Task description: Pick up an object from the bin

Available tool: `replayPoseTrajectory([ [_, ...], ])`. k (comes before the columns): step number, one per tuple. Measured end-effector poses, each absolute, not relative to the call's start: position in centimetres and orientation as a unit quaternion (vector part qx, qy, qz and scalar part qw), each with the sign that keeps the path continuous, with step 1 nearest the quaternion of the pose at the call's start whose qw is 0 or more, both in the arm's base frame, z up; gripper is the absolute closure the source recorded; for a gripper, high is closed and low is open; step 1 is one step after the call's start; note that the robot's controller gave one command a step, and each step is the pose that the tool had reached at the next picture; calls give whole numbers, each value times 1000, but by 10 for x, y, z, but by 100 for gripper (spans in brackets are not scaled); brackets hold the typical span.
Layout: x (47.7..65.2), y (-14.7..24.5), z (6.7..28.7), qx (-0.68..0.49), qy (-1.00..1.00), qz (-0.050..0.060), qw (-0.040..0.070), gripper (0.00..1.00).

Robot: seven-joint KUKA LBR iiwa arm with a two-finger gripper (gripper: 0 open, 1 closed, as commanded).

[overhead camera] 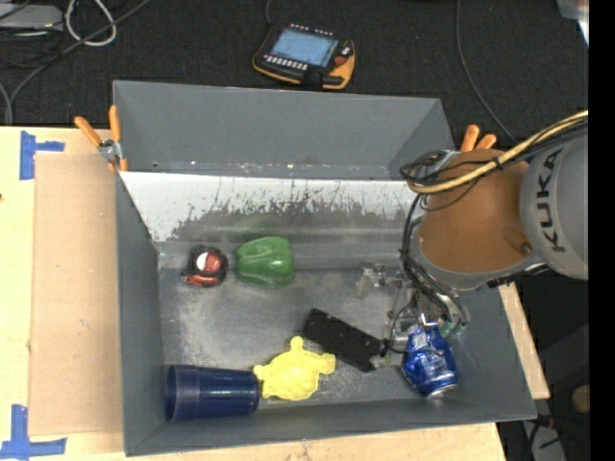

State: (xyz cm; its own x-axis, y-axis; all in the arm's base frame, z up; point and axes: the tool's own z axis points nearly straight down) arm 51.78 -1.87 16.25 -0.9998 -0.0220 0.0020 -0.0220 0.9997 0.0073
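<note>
Camera view: the gripper [421,327] is seen low in the bin [288,123], near the right wall and toward the near right corner, hung under the arm's orange cover. Whether it is spread or pressed together cannot be told; its tip is lost in clutter against what lies beneath.

A crumpled blue can [430,365] lies directly below and slightly nearward of the gripper, at or very close to its tip. No grasp can be confirmed. The can's long axis appears to run obliquely, from the gripper toward the near right corner.

A flat black object [341,339] lies just beside the can, on the side toward the bin's middle. A straight descent is judged sufficient, with the black object to be avoided.

A yellow toy [293,373] and a dark blue cup [209,392] lie along the near wall.
</note>
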Motion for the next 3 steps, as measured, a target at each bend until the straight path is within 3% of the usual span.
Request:
replayPoseTrajectory([
  [1,518,18,71,-53,-999,-2,7,0],
  [2,486,-1,91,-87,-996,-3,-2,0],
  [3,506,19,68,-65,-998,-3,4,0],
])
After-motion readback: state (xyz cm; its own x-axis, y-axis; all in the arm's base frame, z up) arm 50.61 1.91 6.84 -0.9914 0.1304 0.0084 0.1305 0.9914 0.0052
